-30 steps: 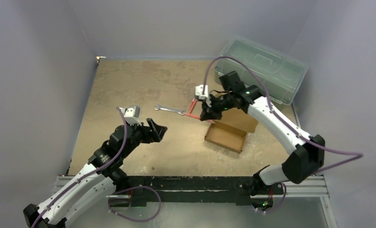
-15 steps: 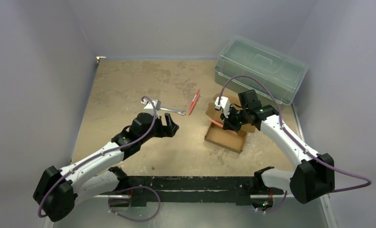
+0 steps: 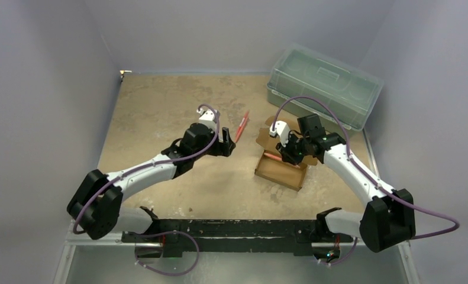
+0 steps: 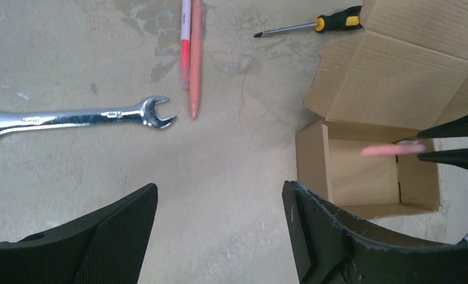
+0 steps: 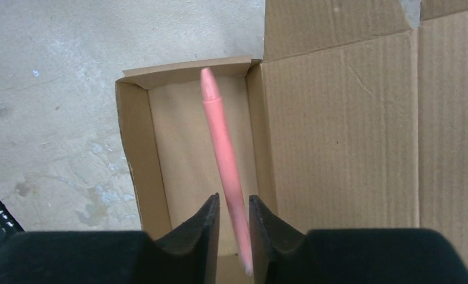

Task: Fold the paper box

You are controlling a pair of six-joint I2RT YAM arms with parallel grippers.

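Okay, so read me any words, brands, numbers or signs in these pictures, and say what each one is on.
On the silver open-ended metal wrench: stamped marks along the shank, too blurred to read.
On the plain brown cardboard paper box: nothing printed that shows.
On the salmon-pink pen beside the wrench and the black-and-yellow-handled screwdriver: no text visible.

1. One plain brown corrugated cardboard box [image 3: 278,173]; I log it right of the table's centre, resting on the tabletop.
2. Tray formed: I see four low walls upright, top open.
3. Creased lid panel [image 5: 344,118] folded back beyond the far wall, unclosed.
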